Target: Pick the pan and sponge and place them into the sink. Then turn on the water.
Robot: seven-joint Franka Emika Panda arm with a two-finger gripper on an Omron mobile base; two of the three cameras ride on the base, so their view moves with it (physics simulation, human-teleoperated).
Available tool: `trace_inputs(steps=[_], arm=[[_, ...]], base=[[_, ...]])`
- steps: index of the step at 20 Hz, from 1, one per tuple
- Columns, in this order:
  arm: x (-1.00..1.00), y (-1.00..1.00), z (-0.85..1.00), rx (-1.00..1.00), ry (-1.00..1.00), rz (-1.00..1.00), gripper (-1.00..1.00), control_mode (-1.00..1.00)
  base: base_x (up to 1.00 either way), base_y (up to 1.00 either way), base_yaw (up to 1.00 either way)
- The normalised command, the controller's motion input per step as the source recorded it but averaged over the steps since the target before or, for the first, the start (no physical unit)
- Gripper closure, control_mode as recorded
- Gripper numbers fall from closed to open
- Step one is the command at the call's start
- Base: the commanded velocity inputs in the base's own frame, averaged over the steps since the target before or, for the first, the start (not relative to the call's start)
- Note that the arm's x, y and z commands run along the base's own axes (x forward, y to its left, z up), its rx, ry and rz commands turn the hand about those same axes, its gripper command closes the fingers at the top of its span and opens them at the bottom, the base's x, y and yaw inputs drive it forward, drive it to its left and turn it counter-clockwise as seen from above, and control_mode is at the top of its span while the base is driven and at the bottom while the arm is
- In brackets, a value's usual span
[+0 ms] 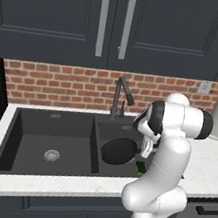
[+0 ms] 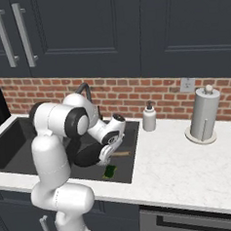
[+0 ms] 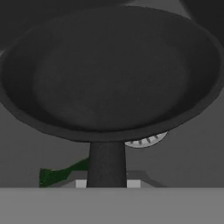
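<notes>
Pan (image 3: 109, 74) was held by its short handle in the closed pincer (image 3: 107, 183), hanging over the smaller basin of the sink (image 1: 10, 134), right of the faucet (image 1: 119, 96). Sponge (image 2: 109, 171) already lay on that basin's floor, below the pan near the drain (image 3: 146, 140). Judgement: pan is stiff and fairly heavy, so a handle grip puts the load far out and it may droop or twist; gripping close to the bowl would be steadier. Sponge is light, soft, easy. Faucet looked dry.
</notes>
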Motion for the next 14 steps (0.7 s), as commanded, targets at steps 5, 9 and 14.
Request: trace_inputs(steps=[5, 9, 14], arm=[[0.0, 0.09, -0.39, -0.04, 0.0, 0.0, 1.0, -1.0], [0.0, 0.07, -0.4, -0.03, 0.0, 0.0, 1.0, -1.0], [0.0, 0.08, -0.44, -0.04, 0.0, 0.0, 1.0, -1.0]], base=[[0.0, 0.0, 0.0], [0.0, 0.0, 0.0], [0.0, 0.0, 0.0]])
